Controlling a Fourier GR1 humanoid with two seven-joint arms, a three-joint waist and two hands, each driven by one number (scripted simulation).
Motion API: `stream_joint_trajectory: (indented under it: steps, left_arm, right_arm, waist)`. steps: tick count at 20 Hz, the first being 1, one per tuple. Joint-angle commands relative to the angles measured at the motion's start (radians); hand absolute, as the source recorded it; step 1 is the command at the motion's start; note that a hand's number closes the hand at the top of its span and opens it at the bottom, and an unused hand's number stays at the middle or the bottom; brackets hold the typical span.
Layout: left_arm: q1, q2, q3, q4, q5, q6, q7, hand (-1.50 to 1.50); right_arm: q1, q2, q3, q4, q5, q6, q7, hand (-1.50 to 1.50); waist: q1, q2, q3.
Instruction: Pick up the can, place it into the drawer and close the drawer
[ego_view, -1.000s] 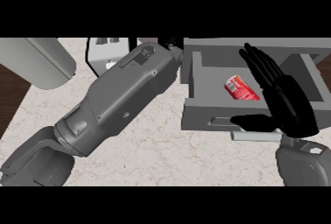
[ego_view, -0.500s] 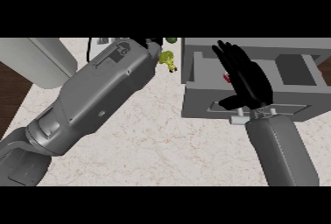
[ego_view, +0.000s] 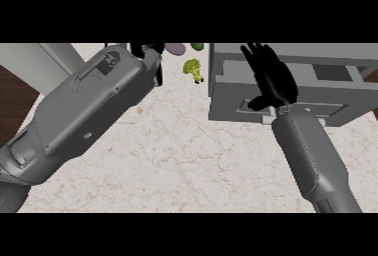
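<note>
Your right robot hand lies flat with fingers straight over the grey drawer, hiding its inside, so you cannot see the can. Your left robot hand is mostly cut off; its fingers cannot be judged

No readable text, labels, brands, numbers or signs anywhere on or around the grey drawer.

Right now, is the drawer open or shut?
Cannot tell for sure: the right hand lies flat over the drawer, hiding its inside; no can shows.
</note>
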Motion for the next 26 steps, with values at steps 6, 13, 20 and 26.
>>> stream_joint_trajectory:
  steps: [6,13,20,26]
  left_arm:
    - [0.045,0.099,0.037,-0.084,-0.017,-0.048,0.061,-1.5]
    - [0.069,0.084,0.012,-0.187,-0.054,0.01,0.094,-1.5]
    - [0.12,0.139,0.036,-0.239,-0.062,-0.018,0.106,-1.5]
    - [0.125,0.122,0.021,-0.258,-0.087,0.003,0.122,-1.5]
  right_arm:
    - [-0.134,-0.046,-0.103,0.319,0.002,-0.218,-0.06,-1.5]
    - [-0.253,-0.048,-0.144,0.492,0.024,-0.332,-0.044,-1.5]
    - [-0.367,-0.098,-0.174,0.609,0.044,-0.397,-0.028,-1.5]
    - [-0.504,-0.116,-0.185,0.649,0.054,-0.354,0.027,-1.5]
  waist:
    - [0.004,0.024,0.012]
    - [0.027,0.027,0.013]
    - [0.048,0.036,0.013]
    - [0.047,0.036,0.012]
